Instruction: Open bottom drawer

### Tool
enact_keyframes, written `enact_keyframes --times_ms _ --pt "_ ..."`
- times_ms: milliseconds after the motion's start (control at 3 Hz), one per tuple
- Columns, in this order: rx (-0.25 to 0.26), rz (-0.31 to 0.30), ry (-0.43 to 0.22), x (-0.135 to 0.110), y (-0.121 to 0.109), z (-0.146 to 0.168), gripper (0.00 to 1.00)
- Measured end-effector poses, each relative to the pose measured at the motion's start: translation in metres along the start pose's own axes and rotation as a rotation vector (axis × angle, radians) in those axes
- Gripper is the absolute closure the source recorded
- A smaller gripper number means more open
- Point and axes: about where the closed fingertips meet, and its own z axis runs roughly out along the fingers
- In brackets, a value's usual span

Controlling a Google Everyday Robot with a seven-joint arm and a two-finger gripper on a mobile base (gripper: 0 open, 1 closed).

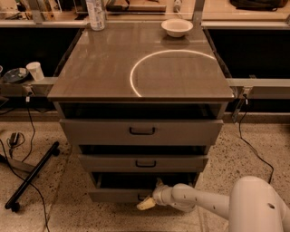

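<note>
The bottom drawer [113,195] is the lowest, shortest grey-brown front of the cabinet, near the floor. It stands pulled out a little, with a dark gap above it. Its small black loop handle is mostly hidden behind my gripper [146,202]. My white arm [204,201] reaches in from the lower right, and the gripper's pale fingers [145,204] sit right at the centre of that drawer front, at the handle.
The middle drawer [144,162] and the top drawer [141,131] stand above, each slightly out. On the cabinet top [108,68] are a white bowl [176,27] and a bottle [95,13]. A black stand leg [31,176] and cables lie on the floor at left.
</note>
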Motion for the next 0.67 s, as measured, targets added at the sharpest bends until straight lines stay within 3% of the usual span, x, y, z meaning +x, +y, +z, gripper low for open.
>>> enact_keyframes --times_ms 333,667 --pt "-0.001 0.000 0.000 -0.002 0.001 -0.003 0.00" --pt "0.001 -0.005 0.006 0.011 0.014 -0.010 0.00"
